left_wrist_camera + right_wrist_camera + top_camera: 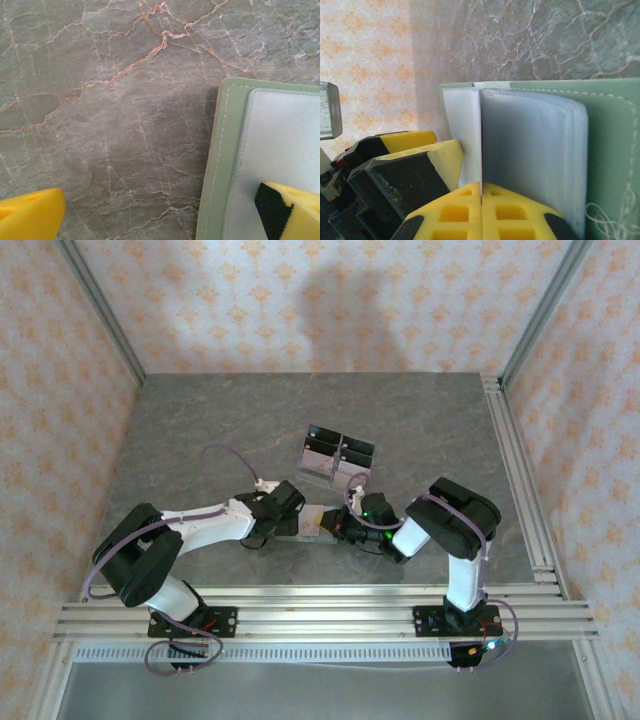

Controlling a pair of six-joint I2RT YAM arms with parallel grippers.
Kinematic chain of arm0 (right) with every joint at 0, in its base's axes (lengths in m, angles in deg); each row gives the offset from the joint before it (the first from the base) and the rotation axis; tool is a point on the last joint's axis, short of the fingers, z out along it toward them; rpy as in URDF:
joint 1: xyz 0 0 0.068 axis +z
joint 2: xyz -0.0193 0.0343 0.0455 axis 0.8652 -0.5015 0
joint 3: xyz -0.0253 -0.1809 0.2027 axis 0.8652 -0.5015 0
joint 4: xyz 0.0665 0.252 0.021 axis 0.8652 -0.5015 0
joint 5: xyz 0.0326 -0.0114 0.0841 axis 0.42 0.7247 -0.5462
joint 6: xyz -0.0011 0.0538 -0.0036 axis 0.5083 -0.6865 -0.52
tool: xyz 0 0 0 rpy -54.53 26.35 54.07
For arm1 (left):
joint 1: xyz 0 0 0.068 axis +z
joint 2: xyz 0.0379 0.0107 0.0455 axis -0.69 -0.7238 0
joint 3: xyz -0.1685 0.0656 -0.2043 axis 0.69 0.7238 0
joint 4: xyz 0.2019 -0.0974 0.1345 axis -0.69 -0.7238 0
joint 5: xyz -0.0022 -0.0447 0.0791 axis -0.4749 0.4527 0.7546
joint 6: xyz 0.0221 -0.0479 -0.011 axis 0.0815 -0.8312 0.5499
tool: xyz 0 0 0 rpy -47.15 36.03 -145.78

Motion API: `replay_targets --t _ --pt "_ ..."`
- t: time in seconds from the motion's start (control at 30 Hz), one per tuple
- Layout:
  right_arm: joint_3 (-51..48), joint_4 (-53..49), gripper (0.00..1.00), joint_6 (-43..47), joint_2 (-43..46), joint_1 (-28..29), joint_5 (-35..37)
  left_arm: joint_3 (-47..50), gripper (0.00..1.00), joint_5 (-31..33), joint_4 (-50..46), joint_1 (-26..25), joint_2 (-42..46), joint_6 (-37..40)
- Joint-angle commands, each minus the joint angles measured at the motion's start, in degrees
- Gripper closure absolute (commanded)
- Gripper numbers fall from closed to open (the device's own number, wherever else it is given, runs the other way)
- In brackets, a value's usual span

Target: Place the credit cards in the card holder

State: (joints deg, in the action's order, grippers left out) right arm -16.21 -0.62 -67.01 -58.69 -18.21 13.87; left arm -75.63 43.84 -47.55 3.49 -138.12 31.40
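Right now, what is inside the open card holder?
Clear plastic sleeves fan out of the card holder; the right gripper pinches a credit card edge-on between them. Whether cards already sit in the sleeves is hidden.

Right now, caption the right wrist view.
The right gripper pinches a credit card edge-on at the open green card holder.

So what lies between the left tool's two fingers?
Bare marble table and the card holder's green edge, seen in the left wrist view; the left tool is open, one finger over the holder's clear sleeve.
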Motion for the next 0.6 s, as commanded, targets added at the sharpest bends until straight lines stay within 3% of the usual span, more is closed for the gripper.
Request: replay_targets --t 0.0,0.57 --pt "0.15 0.66 1.00 -0.19 -0.84 0.58 -0.63 1.23 0.00 1.83 -2.06 -0.54 -1.25 -0.61" --pt "4.57 -14.16 1.00 5.30 3.77 1.11 0.14 1.43 0.00 1.52 -1.80 -0.57 -1.18 -0.88"
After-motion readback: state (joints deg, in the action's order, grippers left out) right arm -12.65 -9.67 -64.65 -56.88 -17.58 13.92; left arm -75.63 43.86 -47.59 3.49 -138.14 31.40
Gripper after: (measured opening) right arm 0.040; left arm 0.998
